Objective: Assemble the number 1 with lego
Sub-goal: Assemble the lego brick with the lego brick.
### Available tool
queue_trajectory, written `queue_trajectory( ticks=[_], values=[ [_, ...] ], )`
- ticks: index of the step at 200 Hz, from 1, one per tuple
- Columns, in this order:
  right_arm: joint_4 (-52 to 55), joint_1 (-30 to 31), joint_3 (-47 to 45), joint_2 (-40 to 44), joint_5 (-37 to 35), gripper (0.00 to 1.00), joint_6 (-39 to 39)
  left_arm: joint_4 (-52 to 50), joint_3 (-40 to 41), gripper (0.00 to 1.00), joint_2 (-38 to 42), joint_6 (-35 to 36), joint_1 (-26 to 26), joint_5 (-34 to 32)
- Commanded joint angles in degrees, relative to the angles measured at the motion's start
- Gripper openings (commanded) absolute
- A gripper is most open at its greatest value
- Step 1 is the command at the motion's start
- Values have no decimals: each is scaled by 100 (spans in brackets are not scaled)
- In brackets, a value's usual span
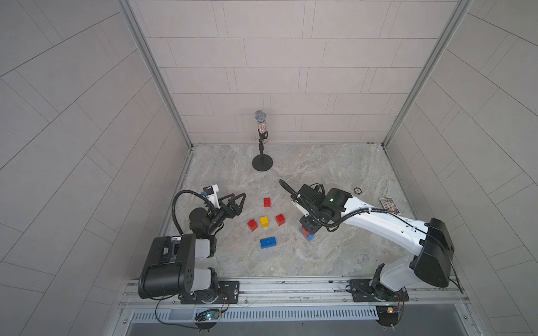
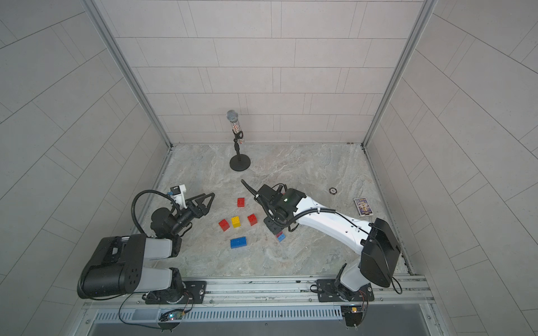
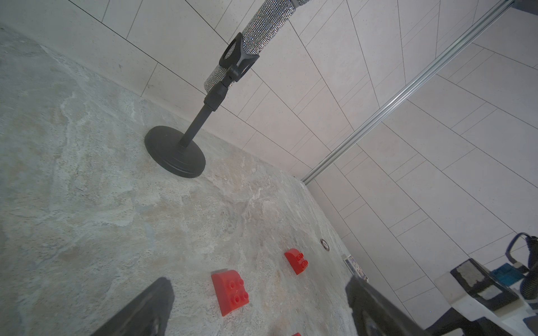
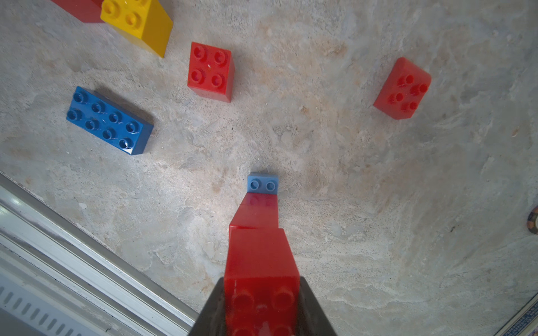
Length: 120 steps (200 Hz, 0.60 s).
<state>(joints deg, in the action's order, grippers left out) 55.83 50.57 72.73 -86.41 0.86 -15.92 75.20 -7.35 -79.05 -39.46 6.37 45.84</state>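
Light blue brick [image 4: 263, 183] — mostly hidden beneath the red stack [image 4: 259, 253]

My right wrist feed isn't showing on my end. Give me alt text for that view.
The right gripper is shut on the top of a red brick stack that stands on a light blue brick on the marble table. Loose beyond it lie a dark blue brick, three red bricks and a yellow brick.

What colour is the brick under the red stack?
Light blue; that brick shows best in the right wrist view.
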Motion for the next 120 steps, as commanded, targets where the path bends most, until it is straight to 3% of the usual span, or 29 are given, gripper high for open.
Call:
queue_trajectory(
  ticks=[1, 120],
  values=[
    [208, -20, -112, -219, -41, 18, -3, 276, -3, 100, 58, -32, 41, 56],
    [349, -27, -134, -297, -216, 18, 54, 272, -3, 100, 62, -35, 47, 56]
  ],
)
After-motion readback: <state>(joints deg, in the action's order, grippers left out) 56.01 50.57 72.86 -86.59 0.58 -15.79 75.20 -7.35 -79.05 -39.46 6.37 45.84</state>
